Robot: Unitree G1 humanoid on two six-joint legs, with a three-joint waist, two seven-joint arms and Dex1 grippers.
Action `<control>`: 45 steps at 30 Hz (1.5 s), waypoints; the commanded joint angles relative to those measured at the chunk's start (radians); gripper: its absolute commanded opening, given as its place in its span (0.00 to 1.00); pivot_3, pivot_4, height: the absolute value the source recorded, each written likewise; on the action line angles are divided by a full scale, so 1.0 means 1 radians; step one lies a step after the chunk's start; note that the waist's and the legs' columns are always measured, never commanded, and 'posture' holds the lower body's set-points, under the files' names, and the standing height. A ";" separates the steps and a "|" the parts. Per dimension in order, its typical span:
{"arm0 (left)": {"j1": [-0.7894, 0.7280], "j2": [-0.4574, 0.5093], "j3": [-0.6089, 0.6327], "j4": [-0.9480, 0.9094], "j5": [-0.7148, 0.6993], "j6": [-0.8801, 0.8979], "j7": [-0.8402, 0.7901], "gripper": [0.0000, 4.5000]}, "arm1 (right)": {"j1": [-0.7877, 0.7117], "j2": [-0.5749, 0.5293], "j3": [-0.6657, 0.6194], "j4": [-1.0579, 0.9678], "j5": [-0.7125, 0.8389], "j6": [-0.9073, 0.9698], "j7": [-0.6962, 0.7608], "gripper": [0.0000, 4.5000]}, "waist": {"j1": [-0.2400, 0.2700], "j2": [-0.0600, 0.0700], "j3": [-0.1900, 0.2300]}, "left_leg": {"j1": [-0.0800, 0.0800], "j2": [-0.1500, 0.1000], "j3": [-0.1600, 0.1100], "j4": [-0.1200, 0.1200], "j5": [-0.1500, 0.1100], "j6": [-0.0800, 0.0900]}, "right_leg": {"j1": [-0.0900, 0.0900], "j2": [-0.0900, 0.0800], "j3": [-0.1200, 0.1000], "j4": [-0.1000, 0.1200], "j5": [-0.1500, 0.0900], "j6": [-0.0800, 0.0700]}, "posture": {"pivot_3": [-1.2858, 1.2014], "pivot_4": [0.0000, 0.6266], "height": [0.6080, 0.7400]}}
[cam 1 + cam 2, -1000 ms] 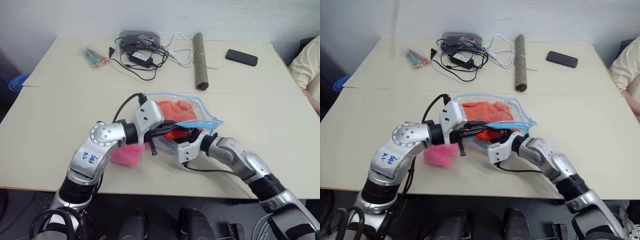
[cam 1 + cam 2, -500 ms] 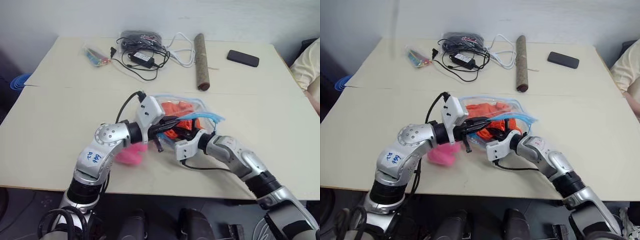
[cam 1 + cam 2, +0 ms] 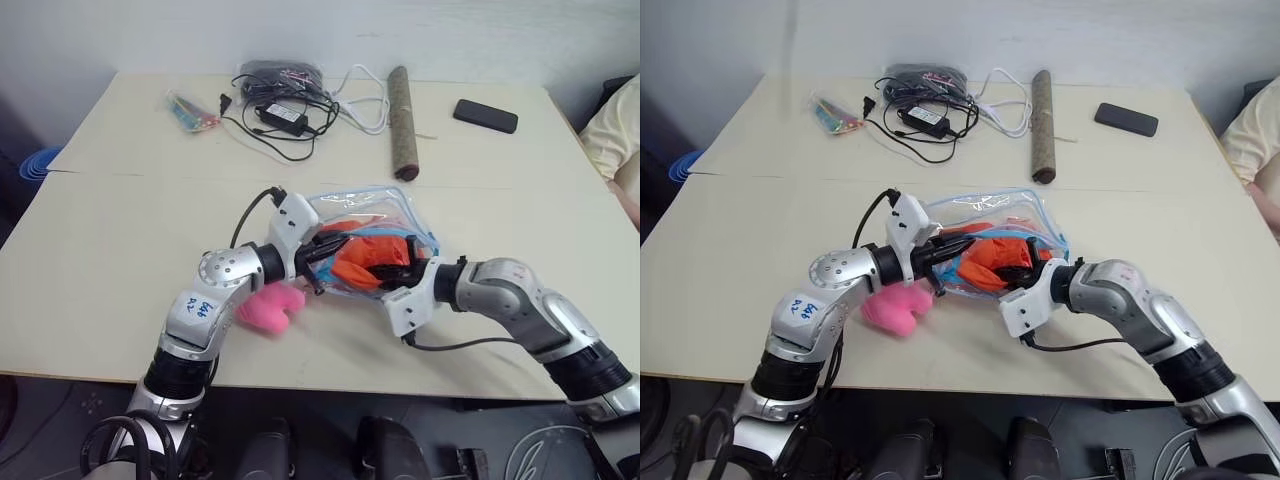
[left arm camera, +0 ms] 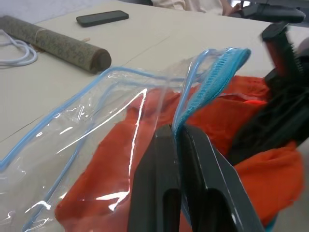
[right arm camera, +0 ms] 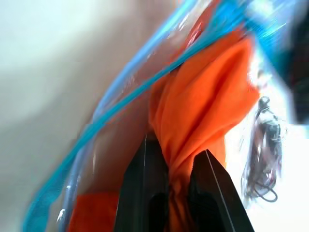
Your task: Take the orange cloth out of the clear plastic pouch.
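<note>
The clear plastic pouch (image 3: 370, 210) with light blue trim is held up off the table near the front middle. My left gripper (image 4: 177, 145) is shut on the pouch's blue zipper edge (image 4: 212, 77). The orange cloth (image 3: 368, 258) bulges partly out of the pouch's open mouth. My right gripper (image 5: 174, 164) is shut on a bunched fold of the orange cloth (image 5: 203, 111), at the pouch's mouth. The two grippers (image 3: 1025, 272) meet close together there.
A pink plush toy (image 3: 268, 308) lies under my left arm. At the back of the table lie a tangle of cables with an adapter (image 3: 285, 100), a brown roll (image 3: 401, 122), a black phone (image 3: 485, 115) and a small colourful packet (image 3: 190, 108). A person's sleeve (image 3: 618, 125) shows at the right edge.
My right gripper closed on the orange cloth and pulled back toward me and to the right, drawing the cloth partly out. The left gripper pushed slightly forward with the pouch's edge.
</note>
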 commanded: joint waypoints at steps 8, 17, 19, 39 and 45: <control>0.008 0.078 0.044 0.071 0.088 -0.094 0.036 0.05 | 0.261 -0.395 -0.152 -0.104 0.370 -0.245 0.312 0.00 | 0.003 0.000 0.000 | 0.000 0.000 0.000 0.000 0.000 0.000 | 0.001 0.000 -0.001 0.000 0.000 0.000 | 0.52 0.24 1.00; 0.074 0.197 0.040 -0.052 0.060 -0.102 -0.084 0.05 | 0.206 -0.571 -0.288 0.554 0.030 -0.455 0.116 0.00 | -0.011 0.000 0.001 | 0.003 0.001 0.004 0.000 -0.001 0.001 | 0.001 -0.002 0.003 0.000 0.001 0.001 | 0.52 0.24 1.00; 0.097 0.209 0.016 -0.098 0.043 -0.113 -0.134 0.05 | 0.037 -0.502 -0.292 0.672 -0.003 -0.384 0.011 0.00 | -0.022 0.001 0.001 | 0.003 0.001 0.005 -0.001 0.000 0.001 | 0.000 -0.001 0.004 0.000 0.001 0.000 | 0.52 0.24 1.00; 0.140 0.274 -0.040 -0.156 0.032 -0.155 -0.282 0.19 | -0.038 -0.203 -0.184 0.790 -0.041 -0.233 -0.212 0.30 | -0.013 0.001 0.001 | 0.001 0.004 0.007 -0.001 0.000 -0.001 | -0.002 0.002 0.005 0.001 0.000 -0.001 | 0.52 0.24 1.00; 0.179 0.310 0.049 -0.213 -0.083 -0.142 -0.351 0.61 | 0.118 -0.271 -0.319 0.603 0.331 -0.047 0.108 0.75 | -0.002 0.001 0.001 | 0.001 0.004 0.005 -0.001 0.000 -0.001 | -0.002 0.002 0.004 0.000 0.000 -0.001 | 0.52 0.24 1.00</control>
